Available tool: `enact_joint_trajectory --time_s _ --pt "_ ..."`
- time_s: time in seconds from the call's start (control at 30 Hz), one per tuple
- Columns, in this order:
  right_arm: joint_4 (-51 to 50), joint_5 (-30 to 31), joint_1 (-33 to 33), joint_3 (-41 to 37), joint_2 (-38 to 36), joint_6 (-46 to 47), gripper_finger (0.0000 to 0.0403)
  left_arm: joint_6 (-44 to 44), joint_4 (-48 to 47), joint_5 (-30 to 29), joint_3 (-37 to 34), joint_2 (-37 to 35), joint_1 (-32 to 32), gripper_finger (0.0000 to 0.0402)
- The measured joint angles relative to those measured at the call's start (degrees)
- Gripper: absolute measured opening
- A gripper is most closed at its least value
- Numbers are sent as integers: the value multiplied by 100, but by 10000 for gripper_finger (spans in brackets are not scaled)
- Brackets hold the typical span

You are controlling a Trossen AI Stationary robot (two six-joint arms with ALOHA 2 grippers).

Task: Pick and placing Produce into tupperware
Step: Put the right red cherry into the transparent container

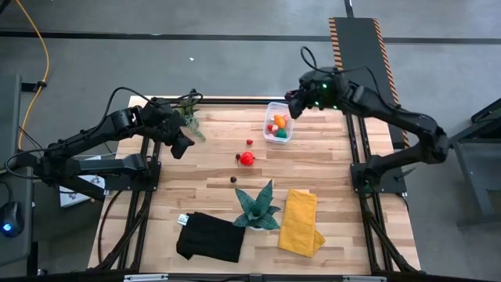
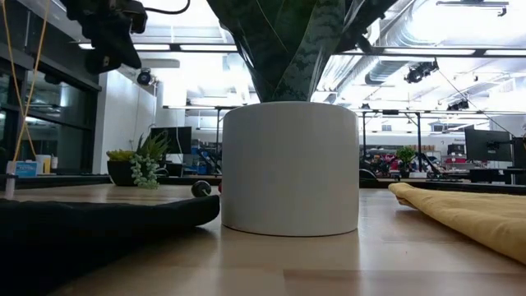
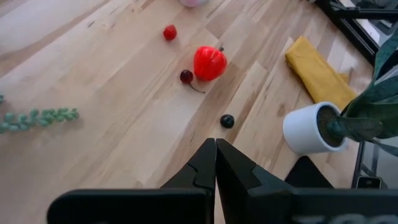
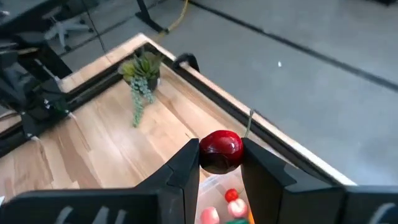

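Clamped between the fingers of the right pincer point(image 4: 221, 163), a dark red cherry point(image 4: 220, 150) is held above the tupperware point(image 1: 278, 122), which sits at the tabletop's point(image 1: 211, 196) far edge with produce inside; further left, the left pincer point(image 1: 180, 146) is seen fully closed and empty; a red pepper point(image 1: 247, 158) lies between them.

A teal spiky plant point(image 1: 258, 207) stands between a black cloth point(image 1: 210, 237) and a yellow cloth point(image 1: 300, 222).
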Motion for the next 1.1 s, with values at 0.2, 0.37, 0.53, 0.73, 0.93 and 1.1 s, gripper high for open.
enact_joint_trajectory --time_s 0.2,0.37,0.53,0.73,0.93,1.1 --pt "-608 -56 -251 581 530 505 91 14 -268 121 -2 0 -2 1" --pt "-1197 -308 -359 1025 1016 813 91 294 -385 127 0 -2 -2 1" --pt "-1780 -322 -371 1447 1410 1109 91 528 -415 128 -2 -1 -1 1" --pt "-2398 -529 -370 1877 1800 1439 91 577 -413 125 0 0 0 1" --pt "-2429 -842 -367 1987 2221 1825 91 777 -411 125 -2 0 -1 1" --pt "-2740 -886 -369 1987 2519 2062 91 876 -411 123 -2 -1 -1 1"
